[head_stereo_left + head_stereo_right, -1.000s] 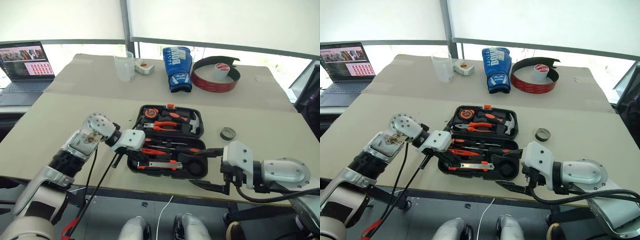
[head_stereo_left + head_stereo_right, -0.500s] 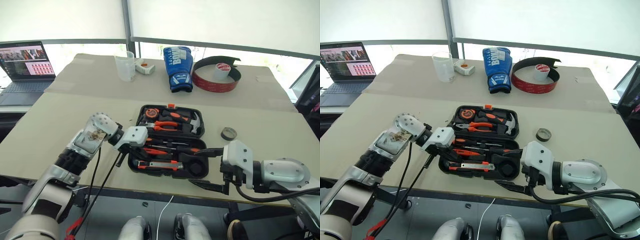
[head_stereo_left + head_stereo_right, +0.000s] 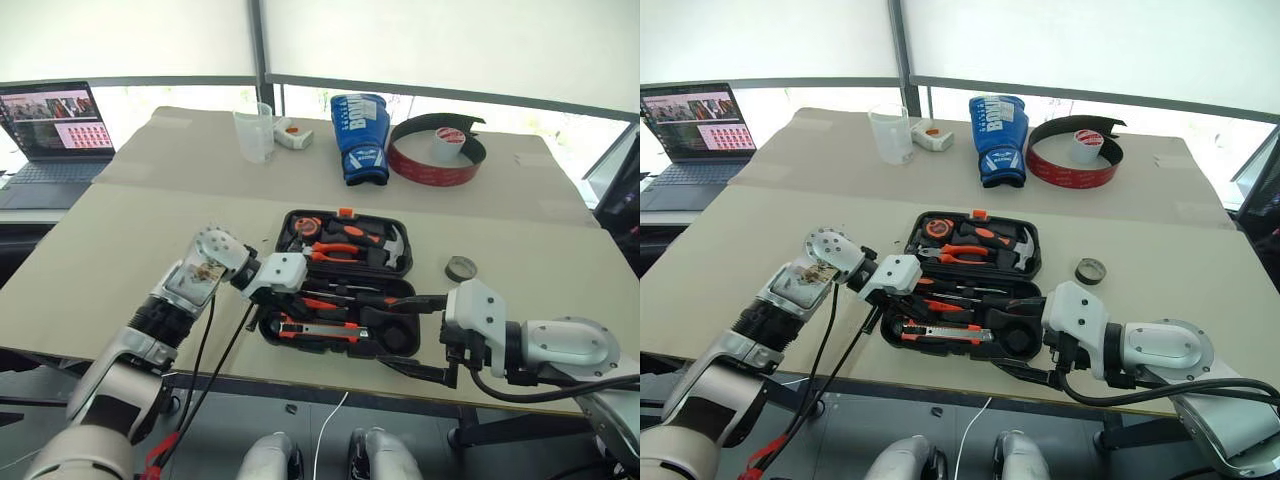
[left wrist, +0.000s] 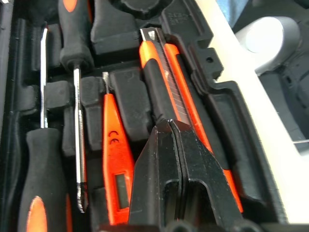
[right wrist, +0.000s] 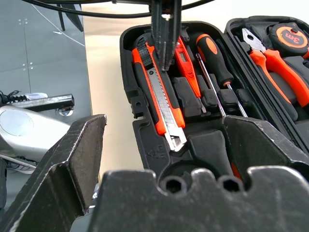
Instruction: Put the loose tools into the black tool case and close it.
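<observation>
Left wrist view: left gripper (image 4: 176, 133) clenched with nothing in it, tips over the utility knife (image 4: 166, 77), which lies in its recess of the open black tool case (image 3: 300, 338) beside the slim orange screwdriver (image 4: 116, 159). Two black-handled screwdrivers (image 5: 215, 60) also lie in their recesses. Right gripper (image 3: 418, 338) spread wide, empty, at the case's near right corner. Tape roll (image 3: 461, 268) is out on the table (image 3: 120, 240), right of the case. Judgement: press the knife straight down until flush, then fetch the roll before closing the lid.

An open grey laptop (image 3: 45, 135), clear plastic cup (image 3: 254, 133), blue boxing glove (image 3: 359, 135) and red-and-black curved band (image 3: 436, 160) sit along the far side of the beige worktop (image 3: 130, 240).
</observation>
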Action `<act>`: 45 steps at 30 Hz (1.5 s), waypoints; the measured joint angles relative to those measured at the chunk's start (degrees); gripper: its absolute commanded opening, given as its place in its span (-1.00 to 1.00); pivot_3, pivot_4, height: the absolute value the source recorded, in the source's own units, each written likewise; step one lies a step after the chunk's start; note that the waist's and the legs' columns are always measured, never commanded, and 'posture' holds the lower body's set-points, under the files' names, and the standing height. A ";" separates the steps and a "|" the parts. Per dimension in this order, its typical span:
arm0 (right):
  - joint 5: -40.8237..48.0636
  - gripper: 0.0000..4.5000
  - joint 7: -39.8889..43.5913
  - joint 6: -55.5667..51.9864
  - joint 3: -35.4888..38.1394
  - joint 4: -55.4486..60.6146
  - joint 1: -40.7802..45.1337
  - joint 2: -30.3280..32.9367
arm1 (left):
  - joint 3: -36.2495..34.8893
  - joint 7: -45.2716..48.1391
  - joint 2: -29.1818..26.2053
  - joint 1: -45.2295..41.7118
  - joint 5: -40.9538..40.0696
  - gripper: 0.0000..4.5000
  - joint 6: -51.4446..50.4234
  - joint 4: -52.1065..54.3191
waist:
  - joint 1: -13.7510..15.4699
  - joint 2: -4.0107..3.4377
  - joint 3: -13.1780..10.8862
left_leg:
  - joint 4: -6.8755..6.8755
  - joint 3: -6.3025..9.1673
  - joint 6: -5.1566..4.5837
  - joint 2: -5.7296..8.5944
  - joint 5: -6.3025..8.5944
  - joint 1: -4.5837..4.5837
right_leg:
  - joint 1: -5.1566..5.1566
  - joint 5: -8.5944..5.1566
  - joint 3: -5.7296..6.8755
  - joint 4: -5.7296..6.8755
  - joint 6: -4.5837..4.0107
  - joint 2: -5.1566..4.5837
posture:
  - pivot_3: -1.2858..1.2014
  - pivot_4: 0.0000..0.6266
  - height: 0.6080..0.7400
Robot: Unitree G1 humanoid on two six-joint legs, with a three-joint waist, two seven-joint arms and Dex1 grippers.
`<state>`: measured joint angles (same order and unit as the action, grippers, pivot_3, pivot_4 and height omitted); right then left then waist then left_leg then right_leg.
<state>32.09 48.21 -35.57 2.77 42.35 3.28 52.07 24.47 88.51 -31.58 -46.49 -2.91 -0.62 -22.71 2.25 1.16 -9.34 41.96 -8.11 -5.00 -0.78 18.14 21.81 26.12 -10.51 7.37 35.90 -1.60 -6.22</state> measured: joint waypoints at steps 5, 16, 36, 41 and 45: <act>0.76 1.00 -0.48 -0.74 0.15 0.09 0.05 0.00 | -0.60 -0.33 0.01 0.98 0.67 -0.98 0.19 0.05 | -0.13 0.02 0.02 | -0.01 0.01 -0.01 -0.01 0.00 0.02 | 0.04 0.00 0.00 0.00 -0.03 0.02 | 0.03 -0.52 0.80; 2.50 1.00 0.96 -2.44 8.05 -5.56 -1.45 2.51 | -10.50 0.22 -3.43 4.14 -11.48 -0.03 -16.07 12.58 | -0.24 0.07 -0.03 | 0.07 0.04 -0.02 -0.02 0.01 0.17 | 0.11 0.00 0.04 0.00 -0.01 0.02 | 0.03 -0.52 0.80; -24.18 1.00 8.40 15.17 -12.27 -67.38 34.91 -3.91 | -20.37 -7.48 -9.13 6.43 -26.30 0.95 -33.87 28.40 | -2.98 -0.04 -0.10 | -0.02 -0.21 0.23 -0.02 -0.13 -0.06 | 0.10 -0.01 -0.16 0.16 -0.01 0.10 | 0.03 -0.52 0.80; -28.76 0.54 9.21 20.28 -14.07 -76.84 39.60 -7.10 | -20.13 -8.57 -9.46 6.76 -26.32 1.00 -33.14 29.52 | -2.93 -0.07 -0.12 | -0.03 -0.21 0.24 -0.01 -0.14 -0.04 | 0.10 -0.01 -0.14 0.15 -0.02 0.06 | 0.03 -0.52 0.80; -31.12 -0.07 10.25 23.42 -14.79 -82.00 41.56 -8.81 | -20.11 -9.11 -9.69 6.83 -26.31 1.00 -32.96 29.55 | -3.08 -0.09 -0.13 | -0.03 -0.23 0.24 -0.01 -0.14 -0.05 | 0.10 -0.01 -0.15 0.16 -0.03 0.07 | 0.03 -0.52 0.80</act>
<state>0.96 58.46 -12.14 -12.02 -39.64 44.84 43.26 4.36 79.41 -41.28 -39.66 -29.22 -33.58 6.84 -0.83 1.08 -9.46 41.92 -8.34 -4.75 -0.80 18.00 21.76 26.22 -10.52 7.22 36.06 -1.62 -6.15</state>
